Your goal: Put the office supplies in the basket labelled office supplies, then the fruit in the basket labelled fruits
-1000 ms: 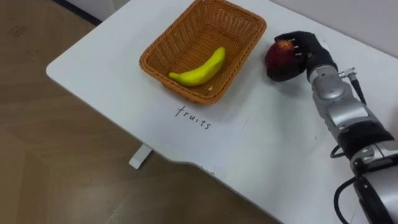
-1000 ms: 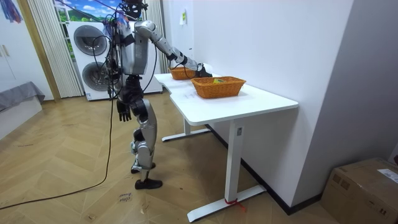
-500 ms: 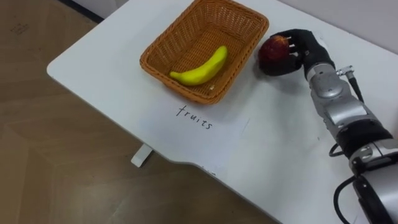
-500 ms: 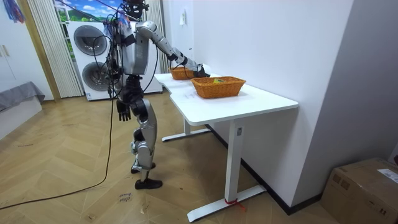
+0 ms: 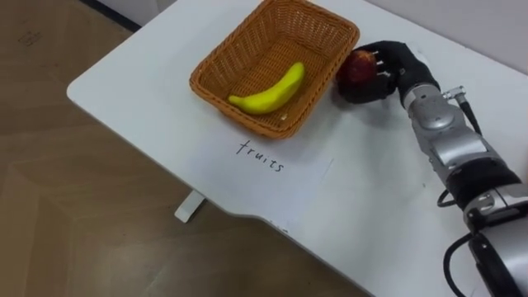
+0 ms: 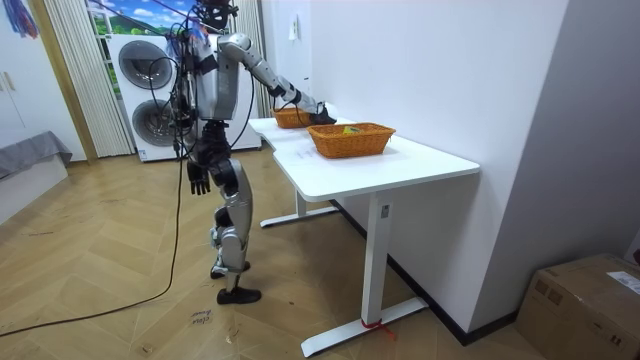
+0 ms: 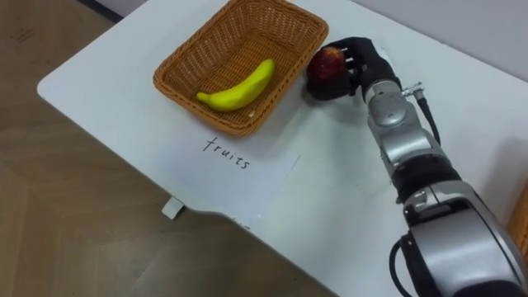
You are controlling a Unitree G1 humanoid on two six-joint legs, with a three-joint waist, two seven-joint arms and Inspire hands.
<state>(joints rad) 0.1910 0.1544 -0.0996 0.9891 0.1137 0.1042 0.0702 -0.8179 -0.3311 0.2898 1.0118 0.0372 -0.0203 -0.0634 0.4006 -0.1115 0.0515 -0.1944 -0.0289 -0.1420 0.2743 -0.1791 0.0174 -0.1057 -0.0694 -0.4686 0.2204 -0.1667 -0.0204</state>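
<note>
Closely, right robot hand (image 5: 403, 68) clasps apple (image 5: 355, 69); room view catches left robot hand (image 6: 199, 180).

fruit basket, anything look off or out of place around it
Nothing stands out. The basket sits upright on the table with the banana lying inside it. The apple is outside, by the basket's right rim, but the right hand has its fingers curled round it, so it is held, not stray. Nothing is spilled.

The right hand (image 5: 401, 64) hid part of the apple (image 5: 356, 68). The table (image 5: 371, 194) ran off the edge. The far basket (image 6: 288, 118) was too small to see into.
</note>
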